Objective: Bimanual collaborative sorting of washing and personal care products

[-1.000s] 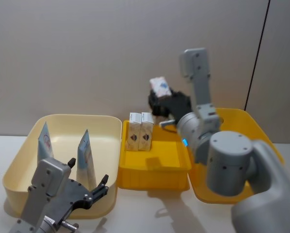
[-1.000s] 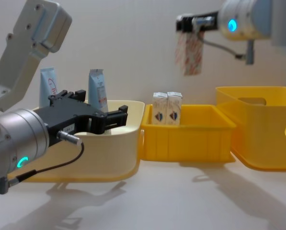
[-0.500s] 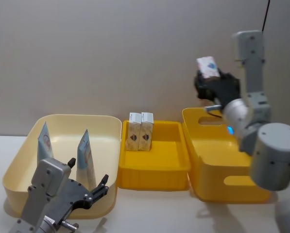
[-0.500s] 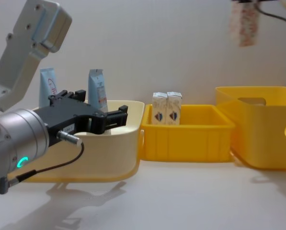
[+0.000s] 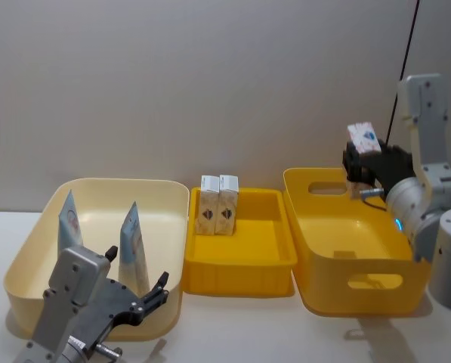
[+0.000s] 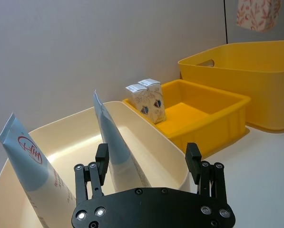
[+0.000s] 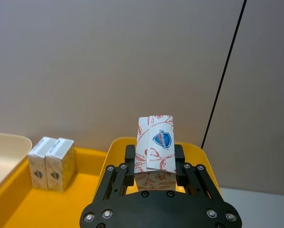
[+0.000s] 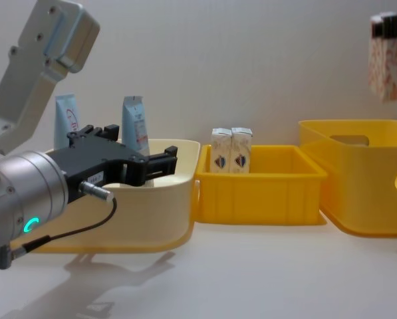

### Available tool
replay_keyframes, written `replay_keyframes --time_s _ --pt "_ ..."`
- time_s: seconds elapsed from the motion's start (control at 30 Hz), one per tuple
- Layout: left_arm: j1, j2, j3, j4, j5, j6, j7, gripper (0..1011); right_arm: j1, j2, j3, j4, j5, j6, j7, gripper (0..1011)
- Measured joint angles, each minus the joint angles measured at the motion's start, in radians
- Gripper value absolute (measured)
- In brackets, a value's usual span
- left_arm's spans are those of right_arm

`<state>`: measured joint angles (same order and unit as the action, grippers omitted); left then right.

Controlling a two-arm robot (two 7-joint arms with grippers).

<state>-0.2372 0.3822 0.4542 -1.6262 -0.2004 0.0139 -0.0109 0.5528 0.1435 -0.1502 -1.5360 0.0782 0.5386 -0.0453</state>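
Note:
My right gripper (image 5: 365,160) is shut on a white carton with pinkish print and a blue emblem (image 5: 362,137), held high above the back right of the deep yellow bin (image 5: 361,261); the same carton (image 7: 155,149) sits between the fingers in the right wrist view and hangs at the chest view's right edge (image 8: 390,68). Two small cartons (image 5: 218,204) stand side by side at the back of the shallow yellow tray (image 5: 240,257). Two pale-blue tubes (image 5: 134,246) (image 5: 69,228) stand in the cream bin (image 5: 97,249). My left gripper (image 5: 138,299) rests open at the cream bin's front edge.
The three bins stand in a row on the white table (image 5: 233,333), cream on the left, shallow tray in the middle, deep yellow bin on the right. A grey wall runs behind them with a dark vertical cable (image 5: 406,53) at the right.
My right arm has swung to the right with the carton, from above the shallow tray to above the deep yellow bin. The left arm has not moved.

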Motion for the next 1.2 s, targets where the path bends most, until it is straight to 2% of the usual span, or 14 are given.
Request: replay_keyframes --time_s 0.37,0.6,0.97,1.2 --pt "0.0 0.0 0.0 0.0 0.0 0.0 0.0 1003 0.001 0.002 0.005 0.074 0.015 0.073 0.037 454" --pt "0.0 0.0 0.0 0.0 0.0 0.0 0.0 1003 0.01 -0.004 0.003 0.131 0.022 0.099 0.061 658" --pt "0.0 0.0 0.0 0.0 0.0 0.0 0.0 1003 0.017 -0.009 0.001 0.17 0.027 0.117 0.077 974" --pt "0.0 0.0 0.0 0.0 0.0 0.0 0.0 1003 0.018 -0.011 0.001 0.178 0.028 0.121 0.081 1001"
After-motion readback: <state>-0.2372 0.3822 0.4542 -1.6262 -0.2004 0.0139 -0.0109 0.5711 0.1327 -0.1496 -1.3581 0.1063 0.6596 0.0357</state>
